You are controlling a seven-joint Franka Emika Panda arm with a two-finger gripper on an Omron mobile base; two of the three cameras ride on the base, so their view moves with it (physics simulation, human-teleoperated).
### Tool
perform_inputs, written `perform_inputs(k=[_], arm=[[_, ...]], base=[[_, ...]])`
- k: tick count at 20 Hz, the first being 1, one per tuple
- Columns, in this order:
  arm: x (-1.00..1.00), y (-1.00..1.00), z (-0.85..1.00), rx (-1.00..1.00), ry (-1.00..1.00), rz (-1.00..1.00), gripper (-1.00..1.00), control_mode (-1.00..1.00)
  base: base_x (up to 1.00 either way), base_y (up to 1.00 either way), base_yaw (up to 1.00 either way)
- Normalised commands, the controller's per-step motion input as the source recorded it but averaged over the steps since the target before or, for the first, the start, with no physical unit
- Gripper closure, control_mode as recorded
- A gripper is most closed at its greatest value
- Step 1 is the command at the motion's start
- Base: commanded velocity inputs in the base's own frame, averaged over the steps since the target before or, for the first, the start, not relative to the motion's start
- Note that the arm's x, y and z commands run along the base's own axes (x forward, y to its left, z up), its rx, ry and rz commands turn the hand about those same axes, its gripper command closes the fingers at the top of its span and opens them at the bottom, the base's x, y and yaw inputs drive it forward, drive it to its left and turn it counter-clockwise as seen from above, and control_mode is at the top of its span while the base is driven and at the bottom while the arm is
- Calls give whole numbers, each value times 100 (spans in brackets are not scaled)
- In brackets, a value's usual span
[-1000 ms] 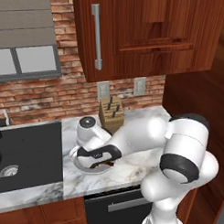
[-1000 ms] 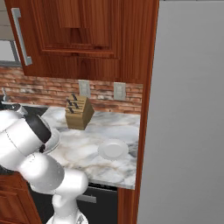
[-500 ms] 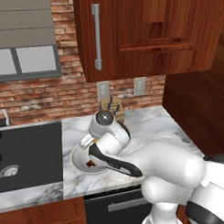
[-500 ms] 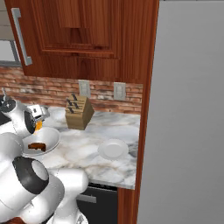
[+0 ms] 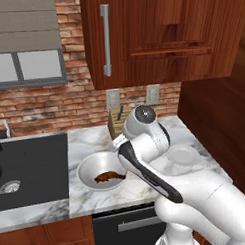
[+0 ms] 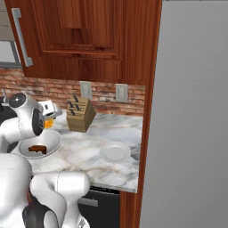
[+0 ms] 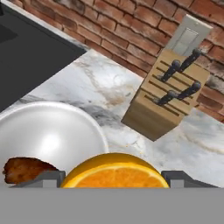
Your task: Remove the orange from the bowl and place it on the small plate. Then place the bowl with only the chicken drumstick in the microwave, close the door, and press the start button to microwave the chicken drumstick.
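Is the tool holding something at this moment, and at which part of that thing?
Yes. The tool holds the orange, one finger on each of its two opposite sides, above the counter beside the bowl.

The arm [image 5: 146, 163] is glossy white, built of rounded, bulbous segments. A black band runs along one link, and dark rings mark the joints. Its small finger tips [image 7: 46, 178] are dark grey.

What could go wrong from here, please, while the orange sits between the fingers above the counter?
The orange is held wide between the gripper tips, so it might slip and fall onto the counter beside the bowl with the drumstick. The plate lies well to the side, and the knife block stands near the route, so a low swing could clip it.
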Motion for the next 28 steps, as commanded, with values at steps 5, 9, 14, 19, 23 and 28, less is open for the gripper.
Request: perform_inputs(k=[5, 9, 14, 19, 23, 28], arm=[[-39, -100, 0, 13, 3, -13, 100, -100], [-18, -100, -5, 9, 7, -13, 100, -100], [3, -100, -14, 9, 18, -10, 100, -100], [47, -100, -14, 6, 30, -6, 100, -100], [63, -94, -21, 1, 41, -7, 100, -100], [69, -49, -17, 1, 44, -4, 100, -100]], base=[[0, 0, 0], [0, 0, 0], [0, 0, 0], [0, 0, 0], [0, 0, 0], [0, 0, 0]])
